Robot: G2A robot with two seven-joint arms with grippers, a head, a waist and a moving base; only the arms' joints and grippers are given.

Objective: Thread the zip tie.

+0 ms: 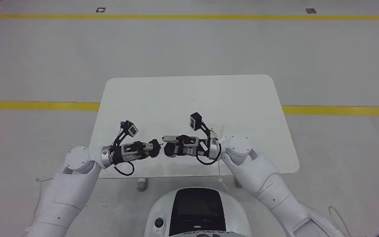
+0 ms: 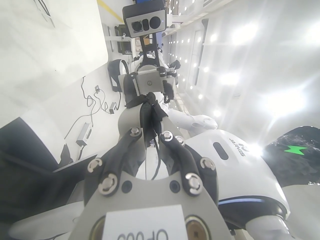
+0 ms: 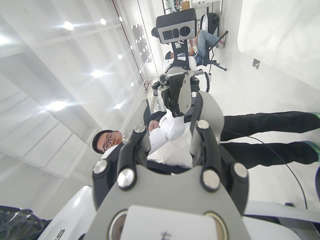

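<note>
White table (image 1: 237,95) under me, both my arms bent in over its near edge, grippers nose to nose and close to touching. My left gripper (image 2: 150,118) is pinched tight on the black zip tie (image 2: 157,146), and its thin tail hangs back between the fingers toward my wrist. My right gripper (image 3: 176,106) has its fingers spread wide with nothing in them, lined up straight at the left one. The zip tie's up off the table, can't make out its head
</note>
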